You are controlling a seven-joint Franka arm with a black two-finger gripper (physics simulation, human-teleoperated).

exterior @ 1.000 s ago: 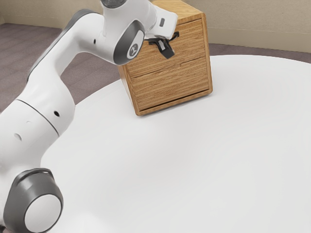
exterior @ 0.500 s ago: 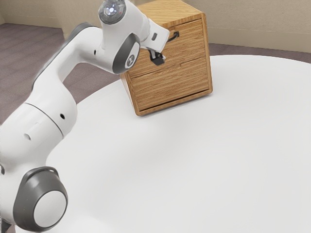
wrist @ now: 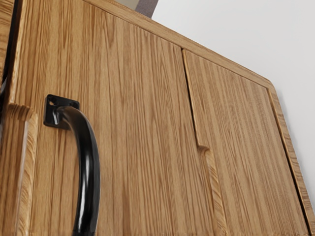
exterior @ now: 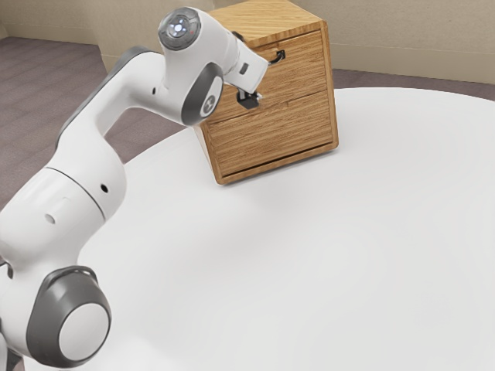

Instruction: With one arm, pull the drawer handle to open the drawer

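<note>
A wooden cabinet (exterior: 271, 116) with two drawer fronts stands at the back of the white table (exterior: 325, 255). The upper drawer (exterior: 290, 73) carries a curved black handle (exterior: 276, 56) and looks flush with the cabinet face. My gripper (exterior: 248, 98) hangs in front of the upper drawer, at the handle's height, one finger above the handle and one below it, open and holding nothing. In the wrist view the black handle (wrist: 86, 167) with its mounting plate is close up on the wood grain, and the seam (wrist: 194, 103) between the two drawers runs beside it.
The cabinet sits turned at an angle near the table's rounded far edge (exterior: 155, 151). Purple-grey floor (exterior: 46, 69) and a beige wall (exterior: 410, 31) lie behind. My arm's elbow and forearm (exterior: 139, 85) reach over the table's left rim.
My hand has slid down and toward the exterior view's left across the upper drawer front, into line with the handle, while the wrist turned. The cabinet has not moved.
</note>
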